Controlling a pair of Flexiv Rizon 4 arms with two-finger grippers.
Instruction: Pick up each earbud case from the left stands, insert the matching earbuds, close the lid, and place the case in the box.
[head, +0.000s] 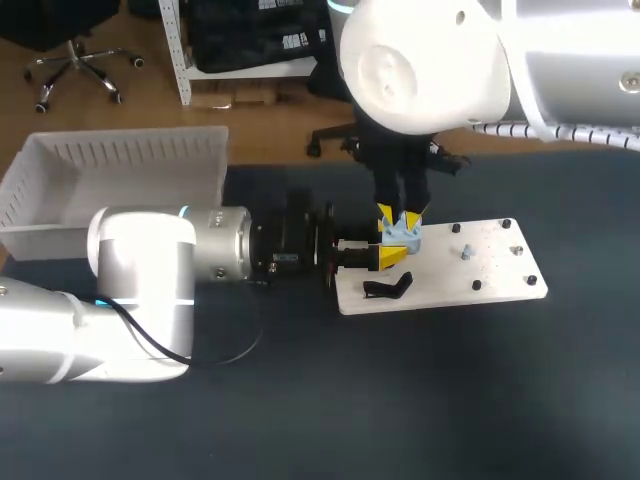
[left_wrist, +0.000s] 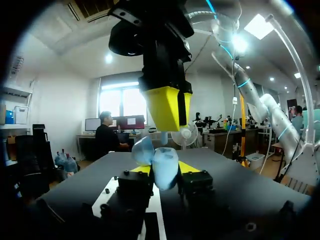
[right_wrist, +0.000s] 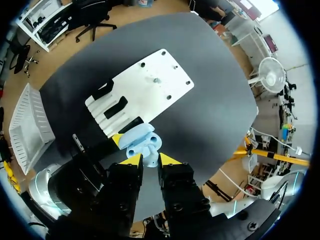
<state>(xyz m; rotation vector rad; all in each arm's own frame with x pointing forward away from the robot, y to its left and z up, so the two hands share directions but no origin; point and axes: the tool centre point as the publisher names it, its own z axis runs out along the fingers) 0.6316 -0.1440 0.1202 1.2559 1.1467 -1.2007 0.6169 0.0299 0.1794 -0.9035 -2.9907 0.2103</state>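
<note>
Head view: light-blue earbud case (head: 402, 237) held just above the left end of the white board (head: 490, 270) | left gripper (head: 389, 256) clamped on it from the side | right gripper (head: 400, 214) pinching it from above.

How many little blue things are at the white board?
2. The blue case is gripped by the left hand and right hand; a small blue piece sits on the white board. Others may be hidden.

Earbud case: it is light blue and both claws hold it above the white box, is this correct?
Not above the box. The head view shows the light blue earbud case held by the left claw and right claw above the white board.
</note>
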